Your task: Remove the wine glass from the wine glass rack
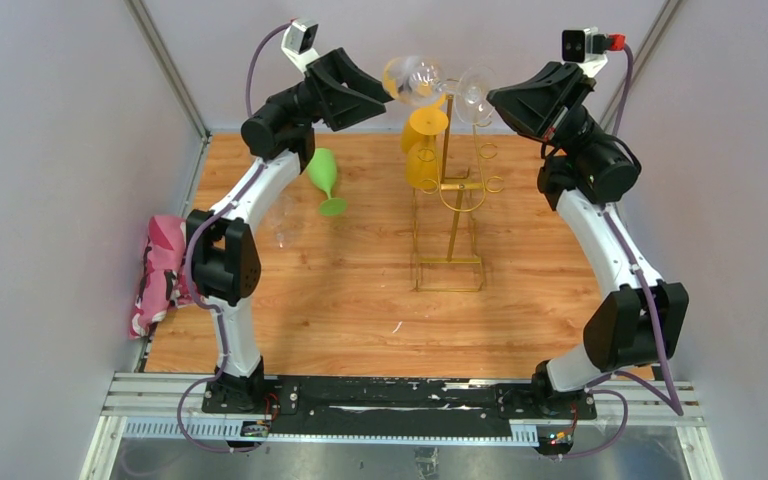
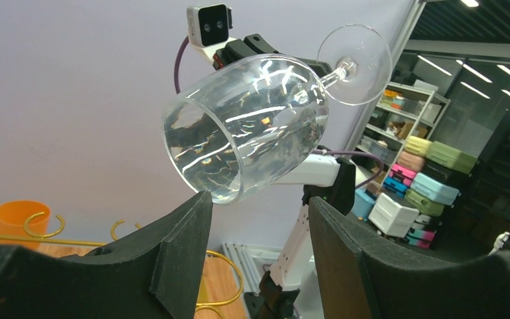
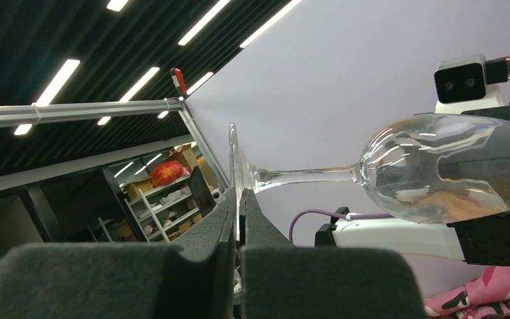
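The wine glass point(image 1: 415, 78) is up in the air, lying sideways above the top of the wine glass rack point(image 1: 450, 205), with its bowl pointing toward the left arm and its foot toward the right one. The right gripper point(image 3: 239, 199) is pinched tight on the edge of the foot, and the stem runs off level from there. The left gripper point(image 2: 259, 198) has its jaws spread partway with nothing clamped. The rim of the bowl sits right at one fingertip point(image 2: 196, 203), and honestly I can't tell if it's touching. From the left wrist cam the gold hooks are down below the glass, apart from it. A couple of orange glasses point(image 1: 426, 128) hang on the left side of the rack. Further out, a green glass point(image 1: 324, 178) lies on its side on the wooden table point(image 1: 340, 300) near the left arm, and there's a pink cloth point(image 1: 160, 270) bunched at the table's left edge.
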Controlling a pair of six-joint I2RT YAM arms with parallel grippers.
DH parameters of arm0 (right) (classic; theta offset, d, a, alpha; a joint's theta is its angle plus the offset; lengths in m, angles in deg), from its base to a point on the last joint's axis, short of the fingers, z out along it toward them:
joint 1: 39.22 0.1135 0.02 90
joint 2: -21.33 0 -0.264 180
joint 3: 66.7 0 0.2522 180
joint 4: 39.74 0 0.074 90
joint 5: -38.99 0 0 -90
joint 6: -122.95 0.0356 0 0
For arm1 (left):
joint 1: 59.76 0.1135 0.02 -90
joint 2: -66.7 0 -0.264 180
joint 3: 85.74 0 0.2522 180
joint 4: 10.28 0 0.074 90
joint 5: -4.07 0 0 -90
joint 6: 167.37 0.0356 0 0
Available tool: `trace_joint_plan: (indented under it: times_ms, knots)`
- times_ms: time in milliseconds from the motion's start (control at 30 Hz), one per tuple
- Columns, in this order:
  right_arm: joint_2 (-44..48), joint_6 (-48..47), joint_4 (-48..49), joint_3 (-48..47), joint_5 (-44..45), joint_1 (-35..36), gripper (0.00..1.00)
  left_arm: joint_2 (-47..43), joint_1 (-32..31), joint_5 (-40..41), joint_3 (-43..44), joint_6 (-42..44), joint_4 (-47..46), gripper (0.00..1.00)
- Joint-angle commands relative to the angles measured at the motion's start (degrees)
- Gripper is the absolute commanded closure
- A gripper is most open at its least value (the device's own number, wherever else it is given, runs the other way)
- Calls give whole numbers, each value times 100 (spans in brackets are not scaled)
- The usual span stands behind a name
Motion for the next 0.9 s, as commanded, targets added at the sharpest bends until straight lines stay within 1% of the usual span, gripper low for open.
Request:
trace_joint_plan:
  times_ms: [0, 433, 667, 767, 867]
  knots:
    - [116, -87, 219, 103, -189, 155, 100, -179, -96, 92, 244, -71, -393, 40]
    - [340, -27, 116, 257, -184, 156, 100, 35, -92, 2, 653, -192, -395, 40]
    - [485, 56, 101, 369, -125, 168, 100, 110, -83, -10, 655, -159, -391, 40]
    - [584, -148, -93, 461, -191, 170, 100, 147, -74, 13, 663, -191, -390, 41]
    - [507, -161, -33, 555, -164, 178, 100, 108, -74, 88, 592, -210, -397, 43]
